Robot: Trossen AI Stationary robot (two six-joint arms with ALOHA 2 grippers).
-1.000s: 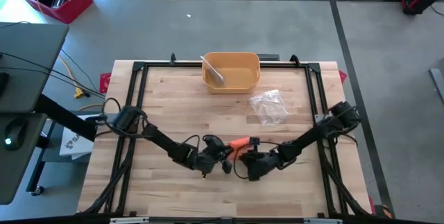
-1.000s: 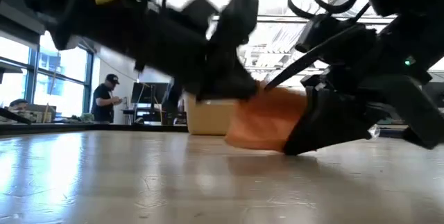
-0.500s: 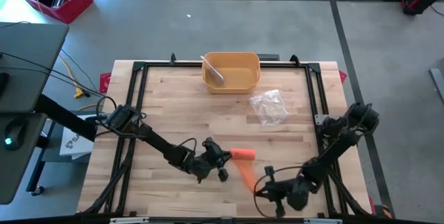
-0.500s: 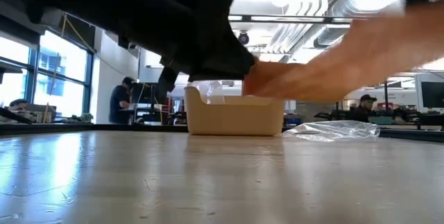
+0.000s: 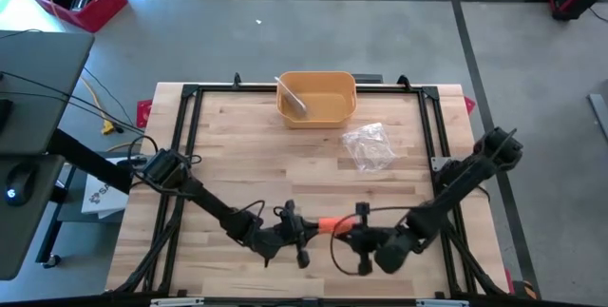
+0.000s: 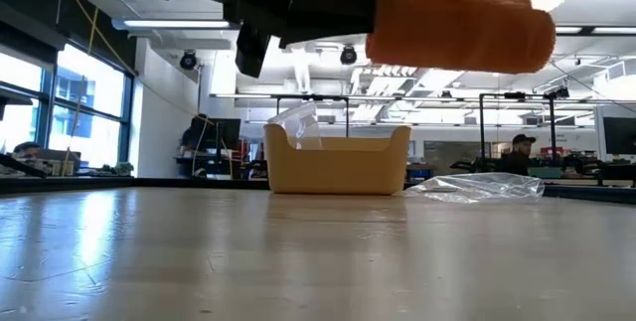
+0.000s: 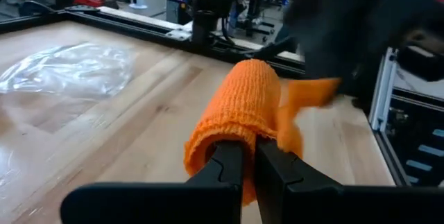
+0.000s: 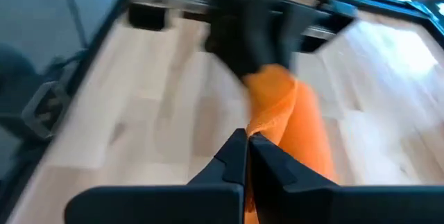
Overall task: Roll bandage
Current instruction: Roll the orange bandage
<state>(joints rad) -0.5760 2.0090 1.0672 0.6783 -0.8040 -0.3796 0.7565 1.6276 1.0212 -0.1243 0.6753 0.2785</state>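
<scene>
An orange bandage [image 5: 328,223], partly rolled into a tube [image 7: 239,109], hangs above the table near its front edge, between my two grippers. In the low view the roll [image 6: 462,25] is well clear of the wood. My left gripper [image 5: 296,231] is shut at one end of the roll. My right gripper [image 5: 353,233] faces it from the table's right side, shut on the bandage's loose tail [image 7: 302,99]. My left gripper meets the roll's open end [image 7: 229,137] with its shut fingers [image 7: 225,172], which lie along the roll, nearly level. Whether they pinch its wall or sit inside the hollow, I cannot tell. The roll sticks out from the fingertips, lifted clear of the table. My right gripper pinches the loose tail [image 8: 267,130] of the bandage between its two fingers [image 8: 232,158], slanting down from the table's right. The short strip runs from the fingertips to the roll at the left gripper, off the table.
A yellow bin [image 5: 316,98] stands at the far middle of the table. A crumpled clear plastic bag [image 5: 369,145] lies right of centre. Black frame rails [image 5: 185,155] run along the table's sides. People stand in the room beyond, in the low view.
Both grippers have risen, lifting the bandage off the table where it lay a second ago. My right gripper swung out toward the near right edge, drawing a length of strip out, then came back toward the left gripper. My left gripper rolled its wrist and shifted toward the near edge.
</scene>
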